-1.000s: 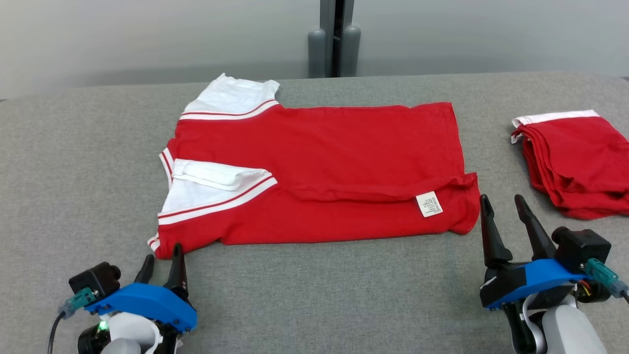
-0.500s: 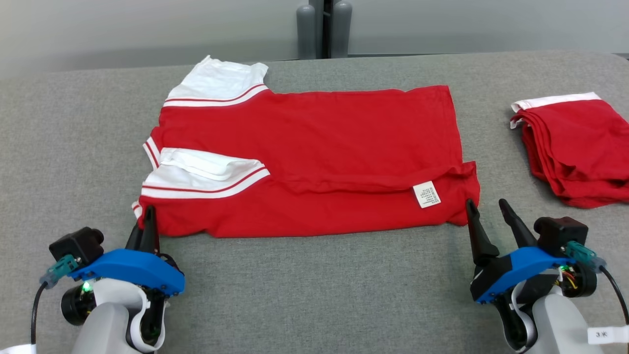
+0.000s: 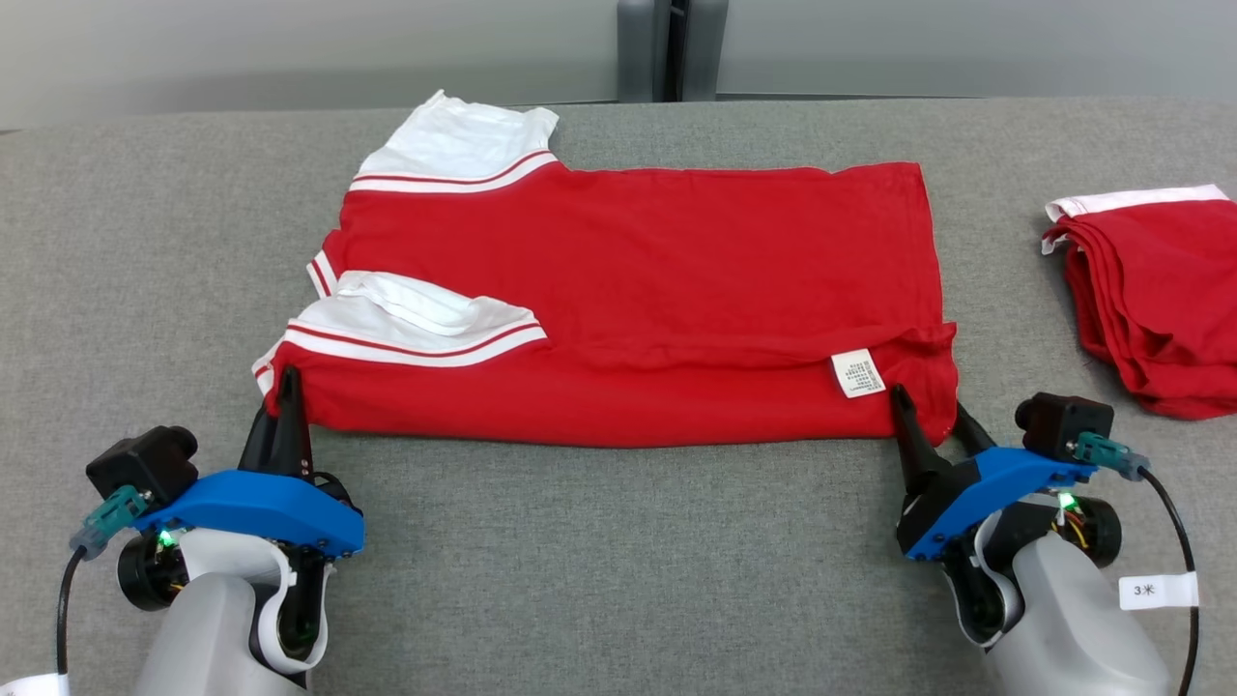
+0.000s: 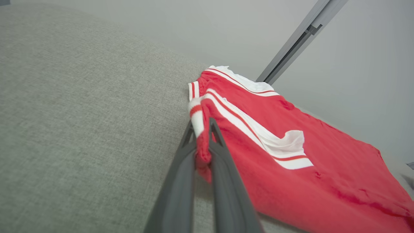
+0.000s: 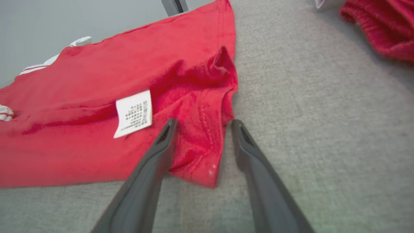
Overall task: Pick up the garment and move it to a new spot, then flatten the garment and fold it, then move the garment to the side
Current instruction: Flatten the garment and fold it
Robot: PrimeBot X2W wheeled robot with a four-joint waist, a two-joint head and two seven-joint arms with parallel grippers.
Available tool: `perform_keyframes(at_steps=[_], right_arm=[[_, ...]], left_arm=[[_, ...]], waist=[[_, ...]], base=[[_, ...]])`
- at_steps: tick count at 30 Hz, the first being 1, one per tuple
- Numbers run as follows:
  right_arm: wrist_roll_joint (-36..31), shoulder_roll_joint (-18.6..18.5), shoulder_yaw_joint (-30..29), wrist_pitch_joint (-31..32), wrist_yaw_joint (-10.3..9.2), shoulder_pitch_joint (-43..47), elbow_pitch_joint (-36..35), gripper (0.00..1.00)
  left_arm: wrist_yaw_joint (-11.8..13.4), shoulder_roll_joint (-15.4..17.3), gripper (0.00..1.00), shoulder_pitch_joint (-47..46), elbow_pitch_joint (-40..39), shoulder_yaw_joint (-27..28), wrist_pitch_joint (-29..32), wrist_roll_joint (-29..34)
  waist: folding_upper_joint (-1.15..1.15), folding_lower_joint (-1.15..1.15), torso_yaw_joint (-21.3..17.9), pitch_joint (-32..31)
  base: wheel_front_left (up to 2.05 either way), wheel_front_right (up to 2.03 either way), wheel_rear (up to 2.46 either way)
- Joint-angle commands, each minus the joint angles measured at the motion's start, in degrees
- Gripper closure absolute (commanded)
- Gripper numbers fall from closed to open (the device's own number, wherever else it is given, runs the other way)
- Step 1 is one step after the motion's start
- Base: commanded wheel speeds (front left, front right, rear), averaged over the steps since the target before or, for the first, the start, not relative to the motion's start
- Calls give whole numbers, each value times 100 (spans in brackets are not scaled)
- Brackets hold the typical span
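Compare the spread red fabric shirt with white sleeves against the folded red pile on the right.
The spread red shirt lies wide and low; the folded red pile is a compact stack of layers. The left gripper pinches the shirt's near corner and the right gripper straddles another; the pile lies apart from both. Both are red with white trim, on grey cloth.

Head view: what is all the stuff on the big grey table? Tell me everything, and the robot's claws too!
table: 1, grey cloth top, under everything
shirt: 1, red with white sleeves, spread flat mid-table
label: 1, white, on the shirt near its near-right corner
folded pile: 1, red with a white edge, right side of the table
post: 1, grey, behind the table
left claw: 1, dark, shut on the shirt's near-left corner
right claw: 1, dark, open around the near-right corner
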Motion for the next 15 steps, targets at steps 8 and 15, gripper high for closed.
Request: perform_keyframes(at_steps=[8,15], right_arm=[[300,-1,186,-414,2,-369,423,100],[307,-2,-11,-410,2,-85,112,100]], left_arm=[[-88,31,100,15,-117,-64,-245,-4],[-119,112,100,305,-745,-138,-257,-10]], waist=[[0,0,-41,-167],[0,0,-34,-551]], base=[[0,0,0],[0,0,0]])
